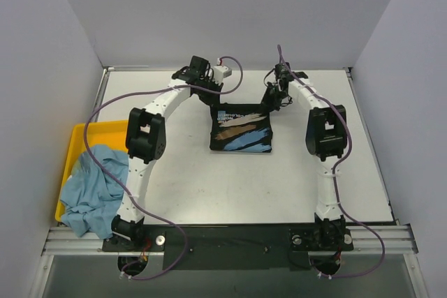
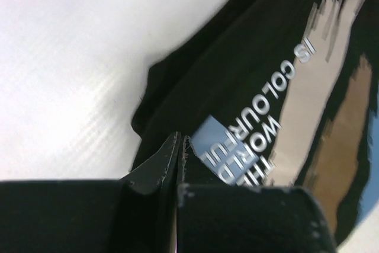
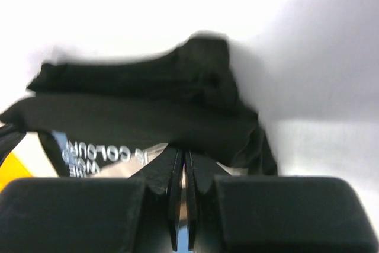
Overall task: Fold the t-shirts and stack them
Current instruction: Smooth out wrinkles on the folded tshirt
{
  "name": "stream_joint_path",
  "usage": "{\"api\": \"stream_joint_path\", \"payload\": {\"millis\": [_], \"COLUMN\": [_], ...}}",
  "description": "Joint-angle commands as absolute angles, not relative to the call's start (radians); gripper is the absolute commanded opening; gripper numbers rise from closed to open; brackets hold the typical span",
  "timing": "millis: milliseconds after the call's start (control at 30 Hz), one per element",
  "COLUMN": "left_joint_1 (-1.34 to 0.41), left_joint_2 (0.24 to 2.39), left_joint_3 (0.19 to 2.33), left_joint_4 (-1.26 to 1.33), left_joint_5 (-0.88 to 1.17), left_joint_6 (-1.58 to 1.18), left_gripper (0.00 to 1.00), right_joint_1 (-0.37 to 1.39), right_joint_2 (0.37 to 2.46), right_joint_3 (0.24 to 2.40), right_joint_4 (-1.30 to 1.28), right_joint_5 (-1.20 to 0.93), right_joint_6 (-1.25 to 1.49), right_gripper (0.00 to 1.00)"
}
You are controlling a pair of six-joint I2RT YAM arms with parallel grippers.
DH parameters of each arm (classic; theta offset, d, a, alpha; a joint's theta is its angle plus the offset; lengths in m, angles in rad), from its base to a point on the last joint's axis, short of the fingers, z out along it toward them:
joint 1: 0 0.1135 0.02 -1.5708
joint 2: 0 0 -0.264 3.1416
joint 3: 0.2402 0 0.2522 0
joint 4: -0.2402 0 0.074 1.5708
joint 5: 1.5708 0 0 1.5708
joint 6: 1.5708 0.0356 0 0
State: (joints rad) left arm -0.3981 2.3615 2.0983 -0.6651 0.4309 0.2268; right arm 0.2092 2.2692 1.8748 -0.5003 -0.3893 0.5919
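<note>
Black tee (image 1: 241, 129): folded, print up, in the middle of the desk (image 1: 209, 186).
Blue tee (image 1: 91, 186): crumpled, draped over the yellow tray (image 1: 75, 137) at the left.
Left claw (image 2: 180, 143): tips pressed together at the folded shirt's far left edge, cloth pinched between them.
Right claw (image 3: 183, 155): closed over its far right corner.

The top camera looks down from above and behind the arm bases (image 1: 126, 232), taking in the whole table (image 1: 209, 193). Each wrist camera looks past its own fingers (image 2: 157, 167), very close to the black t-shirt (image 1: 241, 129), from opposite far corners. All three views share its print (image 1: 237, 134).
</note>
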Motion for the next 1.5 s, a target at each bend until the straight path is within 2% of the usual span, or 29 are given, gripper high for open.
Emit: {"api": "stream_joint_path", "payload": {"millis": [0, 400, 567, 700, 833, 1033, 1200, 1467], "left_joint_1": [-0.391, -0.390, -0.388, -0.382, -0.393, -0.429, -0.431, -0.414], "left_joint_2": [2.483, 2.566, 2.553, 2.481, 2.354, 2.182, 2.177, 2.221], "left_joint_3": [2.267, 2.361, 2.479, 2.484, 2.318, 1.900, 1.798, 1.773], "left_joint_4": [-0.689, -0.624, -0.672, -0.680, -0.684, -0.568, -0.503, -0.523], "left_joint_5": [0.420, 0.356, 0.328, 0.316, 0.412, 0.532, 0.510, 0.387], "left_joint_6": [0.200, 0.147, 0.193, 0.199, 0.189, 0.124, 0.075, 0.107], "left_gripper": [0.01, 0.02, 0.14, 0.17, 0.15, 0.12, 0.09, 0.04], "right_joint_1": [0.181, 0.133, 0.083, 0.049, 0.067, 0.150, 0.198, 0.170], "right_joint_2": [2.358, 2.467, 2.424, 2.339, 2.200, 2.028, 2.025, 2.063], "right_joint_3": [2.064, 2.134, 2.158, 2.154, 2.010, 1.696, 1.524, 1.456], "right_joint_4": [-0.598, -0.594, -0.597, -0.615, -0.618, -0.554, -0.489, -0.472], "right_joint_5": [-0.365, -0.333, -0.322, -0.316, -0.313, -0.350, -0.365, -0.327], "right_joint_6": [0.636, 0.750, 0.736, 0.669, 0.574, 0.500, 0.520, 0.522], "right_gripper": [0.00, 0.00, 0.00, 0.00, 0.00, 0.00, 0.00, 0.00]}}
